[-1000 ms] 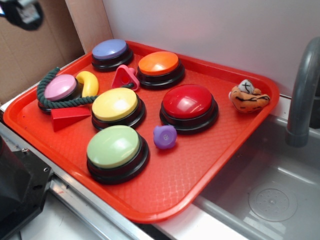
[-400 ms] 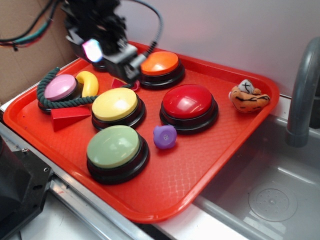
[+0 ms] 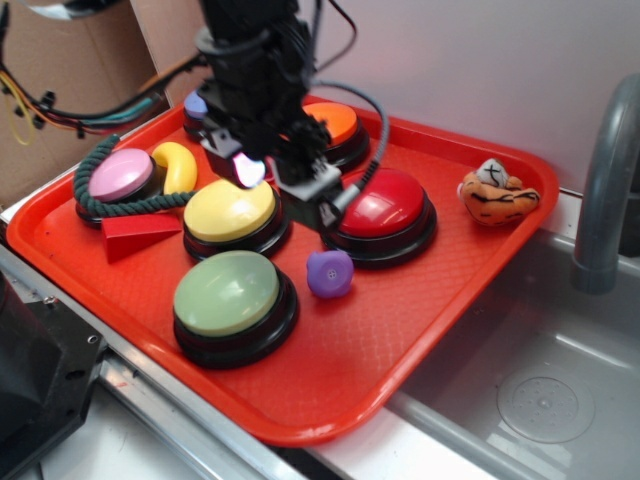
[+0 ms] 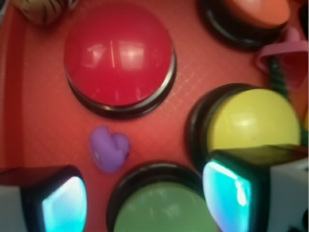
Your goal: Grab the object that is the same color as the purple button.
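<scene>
Fingers [image 4: 227, 193] of our gripper [image 4: 145, 200] stand wide apart, empty, hovering over the red tray [image 3: 430, 300]. We see the purple toy [image 4: 109, 149] at eleven o'clock between them, bordered by the green button [image 4: 161, 208], yellow button [image 4: 253, 121] and red button [image 4: 118, 60].

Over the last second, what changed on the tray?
The arm swung in from the back left corner and travelled forward over the tray; the gripper now hangs between the yellow button and the red button, short of the purple toy, jaws open and empty. It now hides most of the purple button. Toy, buttons and tray stayed put.
</scene>
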`<state>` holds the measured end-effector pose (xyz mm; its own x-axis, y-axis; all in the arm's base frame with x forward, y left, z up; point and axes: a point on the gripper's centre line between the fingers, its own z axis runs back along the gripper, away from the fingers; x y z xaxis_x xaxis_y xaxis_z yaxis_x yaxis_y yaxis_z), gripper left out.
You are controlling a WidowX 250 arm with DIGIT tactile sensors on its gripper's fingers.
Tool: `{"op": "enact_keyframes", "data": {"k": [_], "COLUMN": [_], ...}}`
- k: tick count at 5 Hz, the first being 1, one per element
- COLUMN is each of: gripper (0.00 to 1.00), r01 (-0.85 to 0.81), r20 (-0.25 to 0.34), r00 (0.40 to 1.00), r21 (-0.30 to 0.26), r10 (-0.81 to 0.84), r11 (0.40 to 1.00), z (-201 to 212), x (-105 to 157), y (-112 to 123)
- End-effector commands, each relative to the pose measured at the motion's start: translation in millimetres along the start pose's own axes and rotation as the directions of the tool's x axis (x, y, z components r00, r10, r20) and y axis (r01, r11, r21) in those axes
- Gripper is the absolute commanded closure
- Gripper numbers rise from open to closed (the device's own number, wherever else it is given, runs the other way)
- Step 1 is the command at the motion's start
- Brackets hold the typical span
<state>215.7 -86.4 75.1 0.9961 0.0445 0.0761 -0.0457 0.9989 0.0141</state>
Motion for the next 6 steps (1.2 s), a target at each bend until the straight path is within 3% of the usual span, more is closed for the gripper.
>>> {"op": "enact_keyframes", "data": {"k": [1,3,4,6], "gripper": [0.00,0.00,0.87,0.90], "r01": [0.000,-0.005,-0.007,0.000], "r20": [0.011,0.001,-0.007,-0.031], "r00": [1.000,1.000,1.000,1.000], "r21": [0.015,0.037,0.050,0.050], "r10": [0.000,0.005,0.008,0.002], "r11": [1.000,0.999,0.999,0.999], "z": [-18.4,-32.8,-36.4,-42.4], "x": [11.1,11.7,12.5,14.4], "y": [-12.9,-21.3,-22.3,-23.9]}}
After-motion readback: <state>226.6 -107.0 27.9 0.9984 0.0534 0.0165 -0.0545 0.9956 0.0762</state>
